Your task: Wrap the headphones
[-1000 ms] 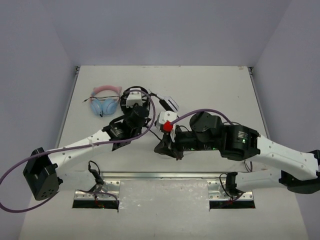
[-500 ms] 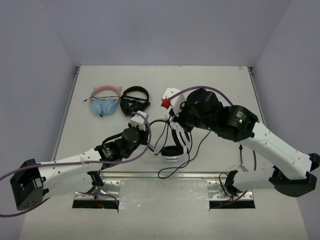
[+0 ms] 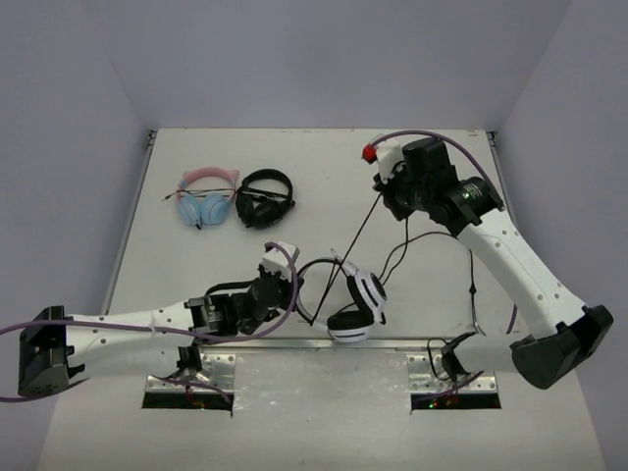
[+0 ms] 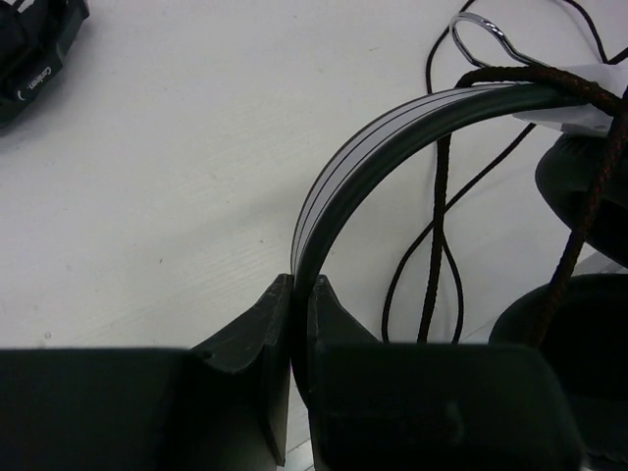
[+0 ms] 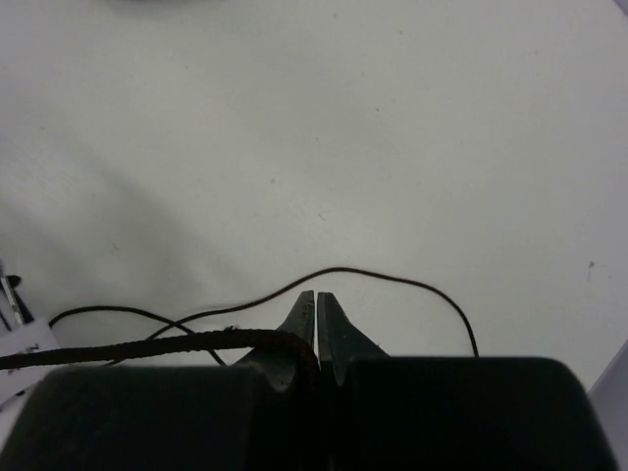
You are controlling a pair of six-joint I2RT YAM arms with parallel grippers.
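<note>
The white headphones with black ear pads lie near the table's front edge. My left gripper is shut on their headband, with the jaws pinching the band edge-on. A black ear pad shows at the right of that view. My right gripper is raised at the far right and shut on the thin black cable, which runs taut from it down to the headband. In the right wrist view the braided cable enters the closed jaws from the left. Slack cable loops on the table.
The pink-and-blue cat-ear pair and the all-black pair lie at the far left; the black pair also shows in the left wrist view. A metal rail runs along the near edge.
My right gripper has moved down and to the far right, pulling the cable taut. My left gripper has drawn the headphones toward the near edge.
</note>
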